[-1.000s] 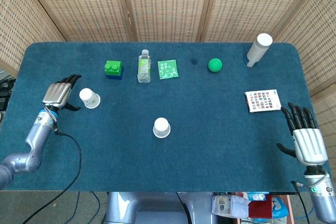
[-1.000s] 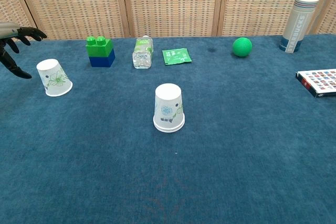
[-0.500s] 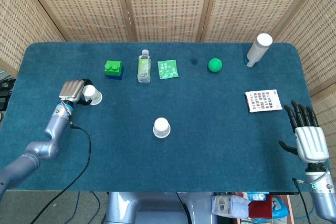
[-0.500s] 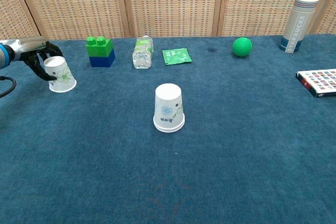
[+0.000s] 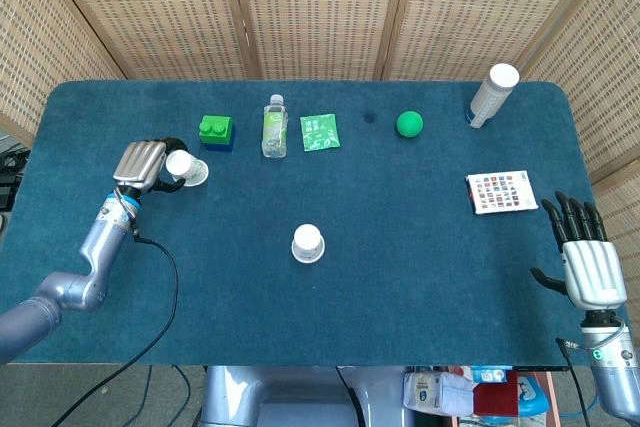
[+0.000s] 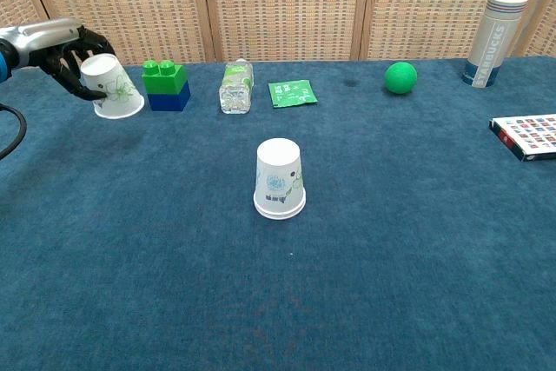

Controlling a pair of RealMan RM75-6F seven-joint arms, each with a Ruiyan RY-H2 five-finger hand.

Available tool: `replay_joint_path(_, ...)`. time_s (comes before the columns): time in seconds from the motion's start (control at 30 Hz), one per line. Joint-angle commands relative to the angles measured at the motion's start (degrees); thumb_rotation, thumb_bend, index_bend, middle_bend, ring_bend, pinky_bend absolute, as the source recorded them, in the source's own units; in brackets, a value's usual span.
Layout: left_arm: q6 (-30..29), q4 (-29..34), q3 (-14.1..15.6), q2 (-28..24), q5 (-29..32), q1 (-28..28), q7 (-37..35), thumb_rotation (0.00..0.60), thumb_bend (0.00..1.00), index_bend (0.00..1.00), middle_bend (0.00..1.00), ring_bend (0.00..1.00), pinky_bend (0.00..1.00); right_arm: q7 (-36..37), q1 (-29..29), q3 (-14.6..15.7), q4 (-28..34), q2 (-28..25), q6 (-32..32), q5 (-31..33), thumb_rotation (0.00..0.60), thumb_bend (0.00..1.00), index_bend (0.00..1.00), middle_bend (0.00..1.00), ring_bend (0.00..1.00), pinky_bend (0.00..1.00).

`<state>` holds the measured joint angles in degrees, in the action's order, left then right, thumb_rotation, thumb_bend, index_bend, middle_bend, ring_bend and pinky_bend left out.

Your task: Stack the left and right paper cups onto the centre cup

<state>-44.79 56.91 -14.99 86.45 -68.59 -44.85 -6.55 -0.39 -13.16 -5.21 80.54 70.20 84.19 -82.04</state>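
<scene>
Left robot hand [image 5: 140, 162] held a tilted cup [image 6: 113, 86] at left, beside the block [image 6: 166, 85]; open bench [image 5: 420, 247] surrounded the centre cup [image 5: 308, 243]. Right robot hand [image 5: 586, 262] spread empty, lower right.

Green block [image 5: 216, 132], lying bottle [image 5: 274, 126], green packet [image 5: 319, 132], ball [image 5: 409, 124], tumbler [image 5: 493, 93], card [image 5: 499, 192].
</scene>
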Motion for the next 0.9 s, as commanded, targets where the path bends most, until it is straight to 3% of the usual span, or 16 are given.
replay_joint_path(0.03, -5.1, 14.9, -0.4, -7.6, -4.9, 1.3, -2.0, 0.6, 0.29, 0.39, 0.38, 0.38, 0.36, 0.0, 0.1, -0.2, 0.1, 0.0, -0.1, 0.0, 0.6, 0.0, 0.0, 0.0, 0.0, 0.0)
replay_joint_path(0.13, -3.6, 29.4, 0.0, -12.9, -10.3, -0.7, -3.6, 0.6, 0.29, 0.39, 0.38, 0.38, 0.35, -0.4, 0.2, -0.4, 0.2, 0.2, -0.1, -0.1, 0.6, 0.0, 0.0, 0.0, 0.0, 0.0)
replay_joint_path(0.3, 0.4, 35.7, 0.4, -14.5, -11.4, -3.7, -3.0, 0.6, 0.29, 0.39, 0.38, 0.38, 0.34, -0.5, 0.4, -0.8, 0.2, 0.2, -0.2, 0.0, 0.6, 0.0, 0.0, 0.0, 0.0, 0.0)
replay_joint_path(0.53, 3.3, 35.8, 0.7, -11.1, -8.4, -7.6, 1.8, 0.6, 0.29, 0.39, 0.38, 0.38, 0.34, -0.1, 1.0, -1.1, 0.4, -0.2, -0.2, 0.1, 0.6, 0.0, 0.0, 0.0, 0.0, 0.0)
replay_joint_path(0.9, 2.4, 35.1, 1.7, -8.6, -3.4, -9.1, 8.8, 0.6, 0.29, 0.39, 0.38, 0.38, 0.34, 0.6, 1.7, -1.8, 0.7, -0.8, 0.1, 0.1, 0.6, 0.0, 0.0, 0.0, 0.0, 0.0)
